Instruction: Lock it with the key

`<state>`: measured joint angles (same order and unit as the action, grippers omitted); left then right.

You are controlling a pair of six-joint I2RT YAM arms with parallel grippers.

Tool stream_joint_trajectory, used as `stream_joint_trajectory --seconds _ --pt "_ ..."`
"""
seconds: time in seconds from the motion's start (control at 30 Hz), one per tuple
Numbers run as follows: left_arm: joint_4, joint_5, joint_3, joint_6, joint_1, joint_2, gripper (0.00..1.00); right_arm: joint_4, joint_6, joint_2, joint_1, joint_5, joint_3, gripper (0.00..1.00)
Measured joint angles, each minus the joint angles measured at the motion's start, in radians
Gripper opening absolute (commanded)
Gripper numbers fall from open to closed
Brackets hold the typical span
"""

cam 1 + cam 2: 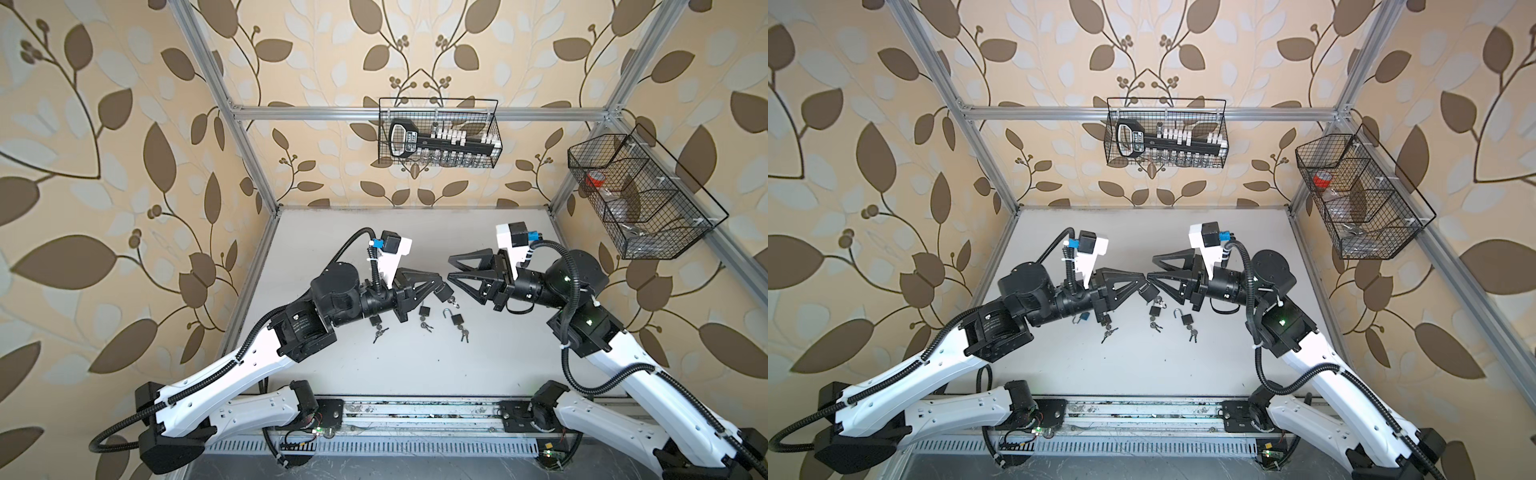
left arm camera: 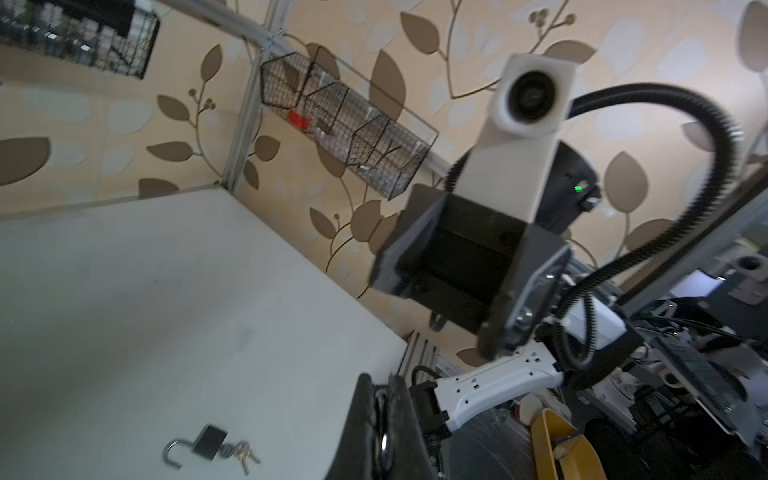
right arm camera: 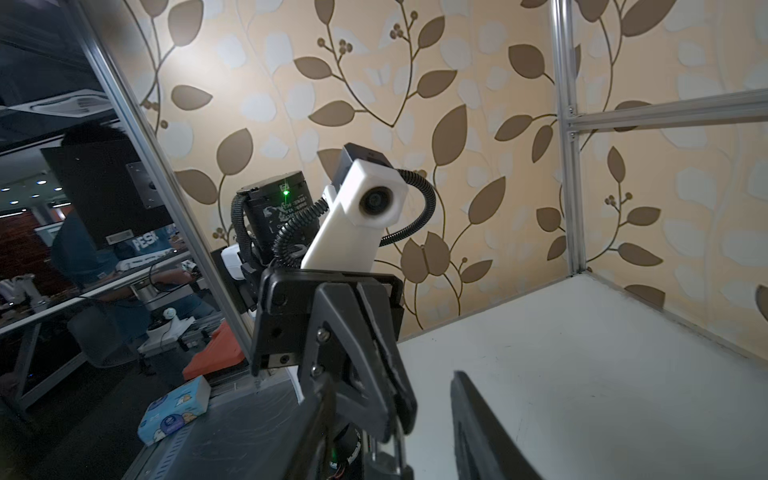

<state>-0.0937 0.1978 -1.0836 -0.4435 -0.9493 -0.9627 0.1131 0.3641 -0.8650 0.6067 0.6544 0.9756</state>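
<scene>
Black fingers of my left end effector (image 1: 440,286) are pinched tight on the held padlock (image 1: 445,294), lifted clear of the counter (image 1: 374,249), with its keys (image 1: 454,306) dangling underneath. My right end effector (image 1: 450,267) faces it from just beside, tips not quite touching, its jaws standing partly apart with a plain gap between them. Other padlocks lie on the counter below the arms. The open padlock (image 1: 458,319) has its shackle swung out and its key bunch (image 1: 463,334) attached.
</scene>
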Motion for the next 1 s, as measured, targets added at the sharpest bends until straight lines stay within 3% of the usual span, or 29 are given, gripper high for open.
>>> stream_joint_trajectory --seconds 0.17,0.4,0.53,0.73,1.0 --pt "-0.123 -0.189 0.0 0.001 0.002 -0.005 0.0 -0.072 -0.113 0.086 0.0 -0.164 -0.107 0.43" --pt "-0.195 -0.371 -0.032 -0.015 0.002 -0.045 0.0 -0.127 -0.172 0.064 0.025 -0.346 -0.2 0.43" --pt "-0.217 -0.453 -0.059 -0.064 0.002 -0.06 0.0 -0.122 -0.187 0.023 0.097 -0.439 -0.216 0.43" --pt "-0.217 -0.494 -0.06 -0.117 0.002 -0.059 0.0 -0.043 -0.205 -0.049 0.201 -0.523 -0.218 0.45" --pt "-0.211 -0.494 -0.056 -0.167 0.002 -0.039 0.0 0.076 -0.219 -0.178 0.245 -0.585 -0.218 0.46"
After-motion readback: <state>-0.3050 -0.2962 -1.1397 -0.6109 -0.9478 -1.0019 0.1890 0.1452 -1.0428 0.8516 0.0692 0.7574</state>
